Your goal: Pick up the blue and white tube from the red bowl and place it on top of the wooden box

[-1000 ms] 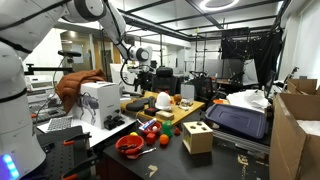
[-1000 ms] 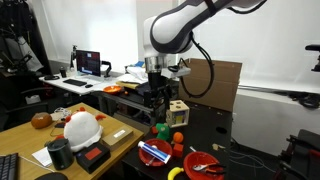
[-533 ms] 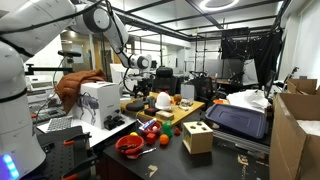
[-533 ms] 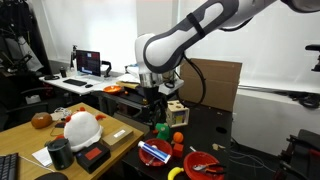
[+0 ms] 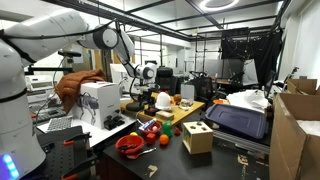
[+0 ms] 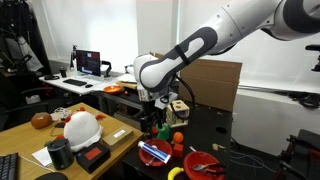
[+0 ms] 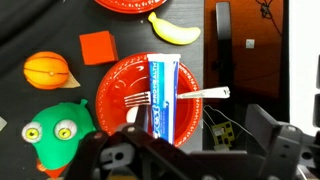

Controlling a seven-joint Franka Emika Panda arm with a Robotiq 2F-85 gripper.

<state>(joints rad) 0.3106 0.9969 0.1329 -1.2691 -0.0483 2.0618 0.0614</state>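
So, the gripper hangs above the table with its jaws wide apart and nothing between them. In the wrist view one finger sits toward 9 o'clock at the bottom of the frame, the other toward 3.

The blue and white tube lies flat in the red bowl. From the gripper it's at roughly 12 o'clock, maybe a touch toward 11. Its long axis runs 12 to 6 in that view, so the jaws stand across its narrow way, which is what you'd want for a pinch. I reckon the next move is mostly a straight drop plus a small nudge to centre over it, with no wrist twist needed.

One annoyance is a fork lying across the bowl from 9 to 3, crossing the tube at about mid-length. It's under the tube. It could block a finger or get dragged along on the lift.

The wooden box stands near the bowl, at about 1 o'clock from it in an exterior view, so the carry looks short. Nothing is lifted yet, so I'd call this the reach-down step.
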